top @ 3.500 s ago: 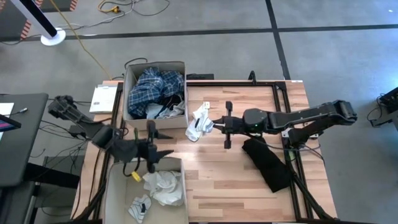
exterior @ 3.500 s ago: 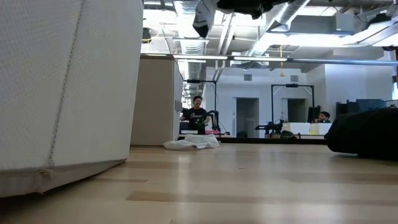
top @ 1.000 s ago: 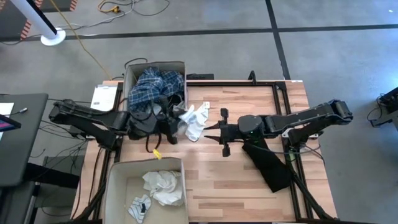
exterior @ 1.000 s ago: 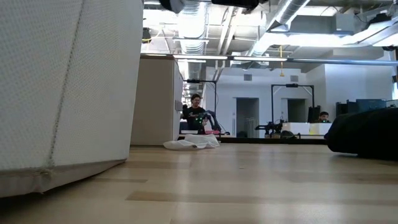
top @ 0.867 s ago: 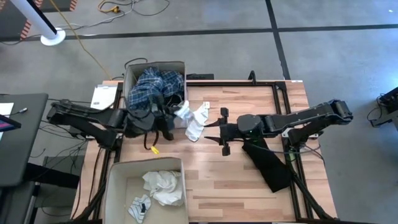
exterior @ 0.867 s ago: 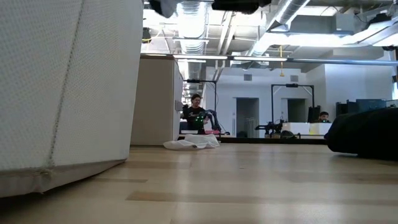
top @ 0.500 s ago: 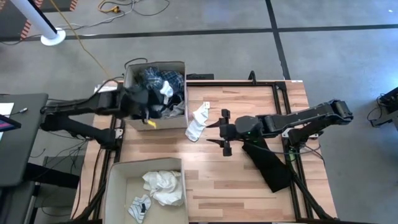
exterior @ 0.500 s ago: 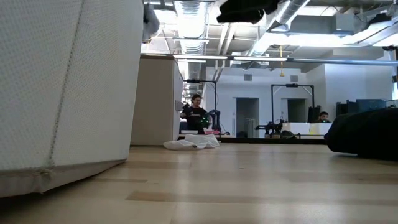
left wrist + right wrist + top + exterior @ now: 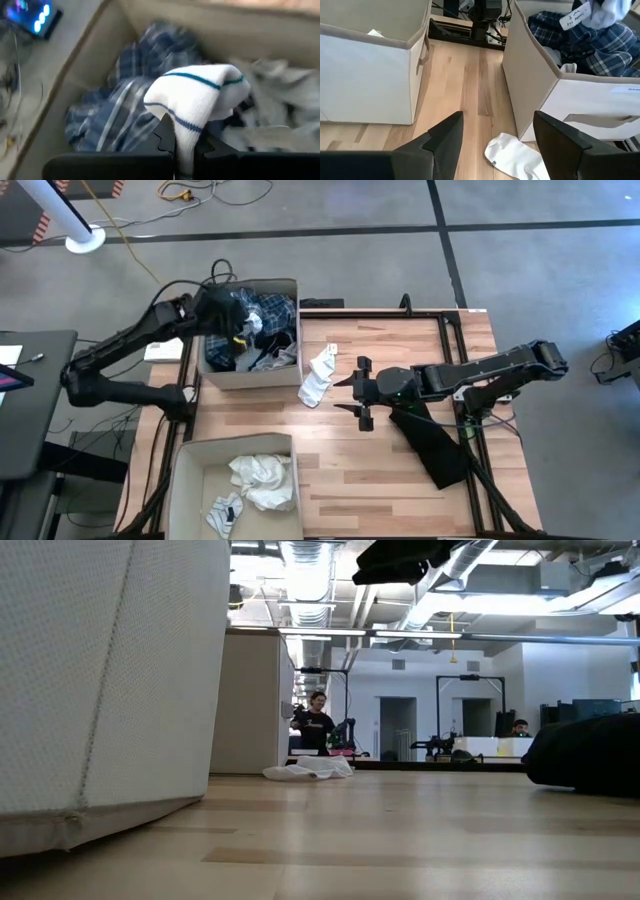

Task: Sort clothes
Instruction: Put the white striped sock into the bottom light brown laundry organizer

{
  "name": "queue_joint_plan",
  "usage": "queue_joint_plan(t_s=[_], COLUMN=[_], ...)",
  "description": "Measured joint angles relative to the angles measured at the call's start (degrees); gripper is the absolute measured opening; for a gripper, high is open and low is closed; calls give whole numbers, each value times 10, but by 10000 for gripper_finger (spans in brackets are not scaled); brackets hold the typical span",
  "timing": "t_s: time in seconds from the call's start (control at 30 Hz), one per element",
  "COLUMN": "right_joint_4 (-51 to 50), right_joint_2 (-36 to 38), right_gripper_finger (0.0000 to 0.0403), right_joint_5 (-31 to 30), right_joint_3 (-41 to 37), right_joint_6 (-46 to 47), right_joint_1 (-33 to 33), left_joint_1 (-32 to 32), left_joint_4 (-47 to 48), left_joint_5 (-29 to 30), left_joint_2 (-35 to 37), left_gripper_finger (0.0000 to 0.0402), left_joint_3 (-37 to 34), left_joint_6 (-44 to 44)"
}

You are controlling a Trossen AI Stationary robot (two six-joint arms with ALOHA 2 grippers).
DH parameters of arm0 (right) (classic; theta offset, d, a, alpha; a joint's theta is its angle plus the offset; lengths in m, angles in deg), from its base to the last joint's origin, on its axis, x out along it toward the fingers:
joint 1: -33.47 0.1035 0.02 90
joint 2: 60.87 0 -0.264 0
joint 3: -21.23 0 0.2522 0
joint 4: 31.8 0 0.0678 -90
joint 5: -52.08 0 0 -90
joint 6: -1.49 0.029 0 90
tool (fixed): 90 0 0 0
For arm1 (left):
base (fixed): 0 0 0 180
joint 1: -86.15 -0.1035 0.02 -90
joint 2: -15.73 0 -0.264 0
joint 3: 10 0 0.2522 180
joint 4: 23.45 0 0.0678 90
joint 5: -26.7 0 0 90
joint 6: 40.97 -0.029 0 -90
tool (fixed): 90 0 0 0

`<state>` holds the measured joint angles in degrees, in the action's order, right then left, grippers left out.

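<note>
My left gripper (image 9: 241,324) hangs over the far tan box (image 9: 250,372), shut on a white sock with teal stripes (image 9: 197,97). Below it in the box lie a blue plaid garment (image 9: 107,115) and pale clothes (image 9: 280,90). My right gripper (image 9: 362,393) stands open above the table's middle, with nothing between its fingers (image 9: 447,137). Ahead of it a second white sock (image 9: 512,157) lies flat on the wood beside the far box's wall. A black garment (image 9: 432,442) lies on the table to the right. My left gripper pinches the striped sock between its two fingers at a narrow part (image 9: 184,137). The rest of the sock bulges out past the fingertips. The sock is lifted clear, over the plaid garment inside the far box.
A near tan box (image 9: 180,470) at the front left holds crumpled white clothes (image 9: 262,478). Bare wood (image 9: 470,85) runs between the two boxes. A white cloth (image 9: 310,770) shows far across the table in the low view. People sit in the room behind.
My left gripper has taken the striped sock from my right gripper and carried it to the far box, and now holds it over that box. The other white sock has stayed on the wood.
</note>
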<state>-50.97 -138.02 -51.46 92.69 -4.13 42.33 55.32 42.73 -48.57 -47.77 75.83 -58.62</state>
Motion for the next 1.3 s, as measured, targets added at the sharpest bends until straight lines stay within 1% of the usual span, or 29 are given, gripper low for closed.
queue_joint_plan(t_s=[0.07,0.2,0.27,0.37,0.53,0.77,0.93,1.0,1.07,1.17,1.3], right_joint_4=[0,0,2,2,-4,-6,-20,-14,-14,-11,-8], right_joint_2=[0,0,0,0,0,-9,-44,-61,-73,-85,-84], right_gripper_finger=[254,254,254,254,254,254,254,254,254,254,254], right_joint_5=[0,-1,-1,-1,-1,0,0,1,1,1,1], right_joint_3=[0,0,0,0,0,0,-1,-1,-1,-1,-1], right_joint_6=[4,8,9,15,26,27,28,28,26,26,26], right_joint_1=[0,0,0,1,1,1,-3,-5,-8,-14,-19], left_joint_1=[-32,-90,-112,-134,-149,-152,-150,-143,-137,-126,-106], left_joint_4=[18,57,74,93,130,139,144,147,139,126,123], left_joint_5=[-19,-89,-114,-153,-194,-209,-210,-206,-189,-179,-178], left_joint_2=[-7,-35,-55,-84,-121,-120,-103,-98,-88,-69,-29], left_gripper_finger=[2,2,2,2,2,8,53,59,48,10,4], left_joint_3=[0,0,0,0,0,0,0,2,2,3,3], left_joint_6=[-1,-4,-5,-5,-8,-9,-17,-34,-39,-53,-65])
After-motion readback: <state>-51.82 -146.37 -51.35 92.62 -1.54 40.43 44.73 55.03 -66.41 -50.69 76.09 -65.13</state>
